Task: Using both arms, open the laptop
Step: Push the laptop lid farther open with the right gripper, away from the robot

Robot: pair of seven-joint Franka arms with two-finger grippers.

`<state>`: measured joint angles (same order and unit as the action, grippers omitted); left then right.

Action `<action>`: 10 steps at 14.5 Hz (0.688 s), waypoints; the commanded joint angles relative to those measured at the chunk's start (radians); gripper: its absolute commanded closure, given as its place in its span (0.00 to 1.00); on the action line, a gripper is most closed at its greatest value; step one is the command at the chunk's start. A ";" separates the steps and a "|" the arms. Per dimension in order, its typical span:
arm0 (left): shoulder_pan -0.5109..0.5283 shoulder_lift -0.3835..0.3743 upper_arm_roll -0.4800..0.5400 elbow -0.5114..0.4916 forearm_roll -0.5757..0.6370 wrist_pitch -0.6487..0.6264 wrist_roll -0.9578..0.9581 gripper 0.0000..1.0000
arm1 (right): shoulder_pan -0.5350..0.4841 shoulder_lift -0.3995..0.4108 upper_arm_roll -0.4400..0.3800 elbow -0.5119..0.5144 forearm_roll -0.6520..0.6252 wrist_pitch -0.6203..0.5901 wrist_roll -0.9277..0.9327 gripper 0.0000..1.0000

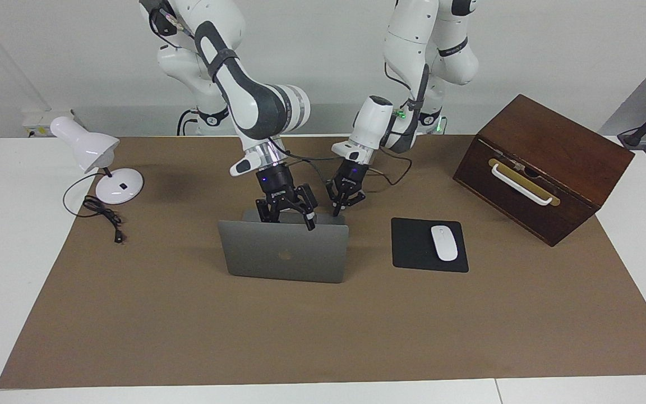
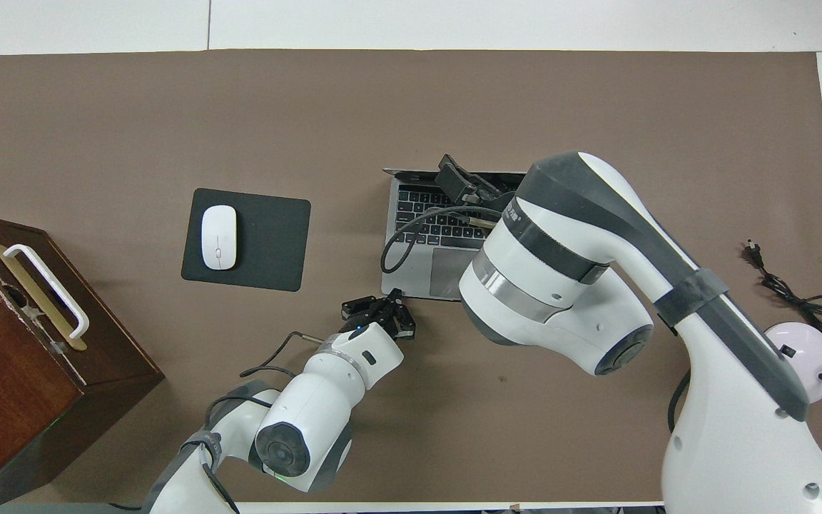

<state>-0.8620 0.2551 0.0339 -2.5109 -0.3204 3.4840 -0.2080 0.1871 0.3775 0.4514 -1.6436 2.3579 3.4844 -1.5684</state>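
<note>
The slim silver-grey metal laptop (image 1: 285,251) stands open at the middle of the brown-covered surface (image 1: 323,331), its lid raised nearly upright with the logo turned away from the robots. The facing view shows only the lid's back; the overhead view reveals the black keyboard and grey trackpad. The right gripper (image 1: 285,212) sits at the lid's top edge, fingers apart, straddling it at 12 o'clock of the lid. The left gripper (image 2: 379,312) hangs over the base's corner nearest the robots, at 7 o'clock of the keyboard in the overhead view; its fingers are together. Toward the left arm's end lies a black rectangular mousepad (image 1: 419,249) carrying a white mouse (image 1: 444,243).
</note>
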 commanded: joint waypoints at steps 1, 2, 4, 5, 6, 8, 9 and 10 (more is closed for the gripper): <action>0.018 0.082 0.001 0.055 -0.020 0.018 0.022 1.00 | -0.050 0.020 0.050 0.050 -0.028 0.001 -0.032 0.00; 0.018 0.082 0.001 0.055 -0.020 0.018 0.022 1.00 | -0.057 0.020 0.053 0.050 -0.029 -0.005 -0.032 0.00; 0.018 0.082 0.001 0.055 -0.020 0.018 0.022 1.00 | -0.061 0.020 0.053 0.051 -0.045 -0.016 -0.032 0.00; 0.018 0.082 0.001 0.055 -0.020 0.018 0.022 1.00 | -0.067 0.021 0.053 0.064 -0.049 -0.022 -0.032 0.00; 0.018 0.082 0.001 0.055 -0.020 0.018 0.022 1.00 | -0.069 0.026 0.055 0.067 -0.052 -0.025 -0.032 0.00; 0.018 0.082 0.001 0.055 -0.020 0.018 0.022 1.00 | -0.071 0.030 0.055 0.079 -0.060 -0.024 -0.032 0.00; 0.018 0.082 0.001 0.055 -0.020 0.018 0.022 1.00 | -0.075 0.032 0.055 0.080 -0.063 -0.025 -0.032 0.00; 0.018 0.082 0.001 0.055 -0.020 0.018 0.022 1.00 | -0.078 0.032 0.055 0.082 -0.066 -0.024 -0.032 0.00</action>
<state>-0.8618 0.2551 0.0339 -2.5109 -0.3204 3.4840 -0.2080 0.1413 0.3839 0.4787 -1.5954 2.3146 3.4646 -1.5735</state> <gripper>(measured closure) 0.991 0.000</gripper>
